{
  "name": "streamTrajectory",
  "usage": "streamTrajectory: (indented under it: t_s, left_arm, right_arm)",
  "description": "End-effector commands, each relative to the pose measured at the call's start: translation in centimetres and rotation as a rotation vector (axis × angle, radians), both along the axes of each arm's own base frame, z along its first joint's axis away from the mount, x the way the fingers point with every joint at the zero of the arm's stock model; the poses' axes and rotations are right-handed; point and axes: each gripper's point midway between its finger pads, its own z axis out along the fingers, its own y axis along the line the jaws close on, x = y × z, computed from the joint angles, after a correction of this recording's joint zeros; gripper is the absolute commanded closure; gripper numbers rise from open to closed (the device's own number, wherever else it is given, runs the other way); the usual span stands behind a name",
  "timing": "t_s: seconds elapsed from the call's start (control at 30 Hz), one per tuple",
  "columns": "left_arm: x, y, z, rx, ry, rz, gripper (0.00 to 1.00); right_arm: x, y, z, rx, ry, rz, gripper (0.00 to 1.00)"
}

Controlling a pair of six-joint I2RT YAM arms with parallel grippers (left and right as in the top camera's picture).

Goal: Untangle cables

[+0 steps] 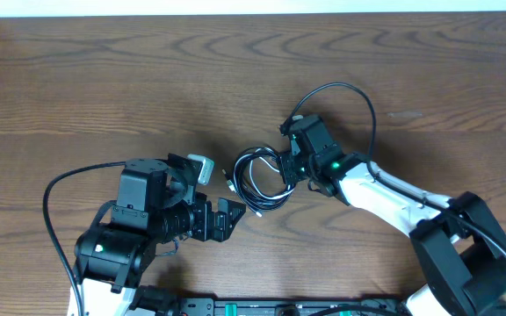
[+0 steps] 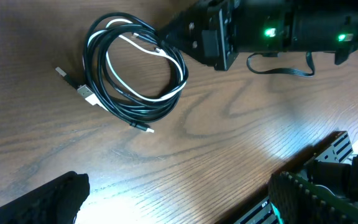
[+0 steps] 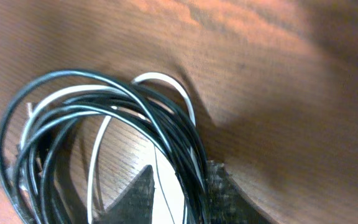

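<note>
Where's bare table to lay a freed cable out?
Free: the wide far strip of table beyond the cables, roomiest toward the far left. Crowded: the middle, where they lie between left claw and right claw; left arm and right arm fill the near edge.

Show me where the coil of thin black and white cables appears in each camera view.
Overhead: the coil of thin black and white cables lies at the picture's centre.
Left wrist: it is in the upper left of the picture.
Right wrist: it fills the left and centre.
Shared landmark: the black right gripper, at the coil's edge in every view.
</note>
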Motion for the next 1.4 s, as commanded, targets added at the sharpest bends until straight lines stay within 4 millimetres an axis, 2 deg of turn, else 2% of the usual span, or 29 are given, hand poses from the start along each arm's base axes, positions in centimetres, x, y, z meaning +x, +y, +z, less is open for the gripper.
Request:
streamTrajectory:
  t_s: [0.0, 0.13, 0.17, 0.23, 0.3, 0.43, 0.5, 0.6, 0.7, 0.83, 0.97, 1.03, 1.23, 1.37]
  left_arm:
    - [-0.1, 0.1, -0.5, 0.015, 0.003, -0.001, 0.02]
    - [0.0, 0.1, -0.5, 0.014, -0.001, -0.001, 0.02]
    - [0.0, 0.1, -0.5, 0.014, -0.001, -0.001, 0.02]
    - [0.0, 0.1, -0.5, 0.014, -0.001, -0.001, 0.02]
    - [0.0, 0.1, -0.5, 0.014, -0.001, -0.001, 0.02]
    - [0.0, 0.1, -0.5, 0.014, -0.001, -0.001, 0.02]
    - [0.0, 0.1, -0.5, 0.014, -0.001, -0.001, 0.02]
    - [0.0, 0.1, -0.5, 0.014, 0.0, -0.002, 0.02]
    - [0.0, 0.1, -0.5, 0.014, 0.001, -0.001, 0.02]
    - [-0.1, 0.1, -0.6, 0.015, 0.007, -0.002, 0.02]
    - [-0.1, 0.1, -0.6, 0.015, 0.007, -0.002, 0.02]
    - [-0.1, 0.1, -0.6, 0.016, 0.006, -0.002, 0.02]
    - [0.0, 0.1, -0.5, 0.018, -0.008, -0.01, 0.02]
    - [-0.1, 0.1, -0.5, 0.019, -0.003, -0.01, 0.02]
  right_arm:
    - [0.6, 0.1, 1.4, 0.017, -0.03, -0.008, 0.97]
    - [0.5, -0.1, 1.2, 0.011, -0.022, -0.008, 0.99]
    - [0.4, -0.1, 1.1, 0.004, -0.019, -0.004, 0.95]
    - [0.3, -0.4, 1.0, -0.015, -0.024, 0.005, 0.77]
    - [0.4, -1.3, 0.5, -0.066, -0.027, -0.014, 0.7]
    - [0.3, -2.8, -0.4, -0.152, -0.029, -0.031, 0.7]
    - [0.1, -2.9, -0.7, -0.166, -0.022, -0.023, 0.71]
    - [0.0, -3.0, -0.9, -0.172, -0.013, -0.022, 0.78]
    - [-0.1, -2.9, -0.9, -0.167, -0.01, -0.018, 0.78]
    - [-0.8, -2.1, -0.9, -0.151, 0.002, 0.01, 0.75]
    - [-1.4, -1.1, -0.8, -0.147, -0.005, 0.037, 0.64]
    - [-1.6, -0.6, -0.7, -0.143, -0.011, 0.049, 0.63]
    - [-1.6, 1.2, -0.2, -0.096, -0.039, 0.045, 0.66]
    - [-1.5, 1.0, -0.8, -0.118, -0.04, 0.034, 0.71]
